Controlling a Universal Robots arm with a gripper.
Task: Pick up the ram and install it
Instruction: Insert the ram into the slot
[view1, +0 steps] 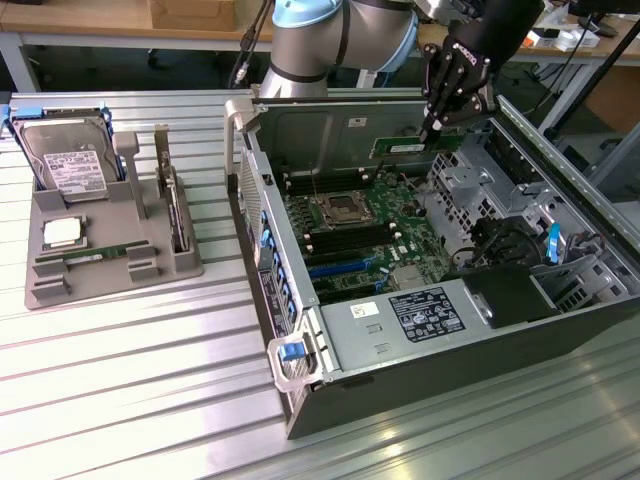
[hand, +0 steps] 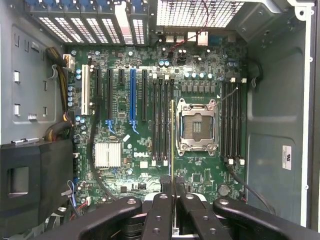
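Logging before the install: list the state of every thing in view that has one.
ram: held above the motherboard, not seated.
gripper: shut on the ram.
computer case: open, side panel off.
memory slots: empty.
CPU socket: empty.
hard drive: parked in the grey tray.

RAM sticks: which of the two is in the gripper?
The ram hanging over the open case, pinched by the gripper; the other stick lies in the grey tray.
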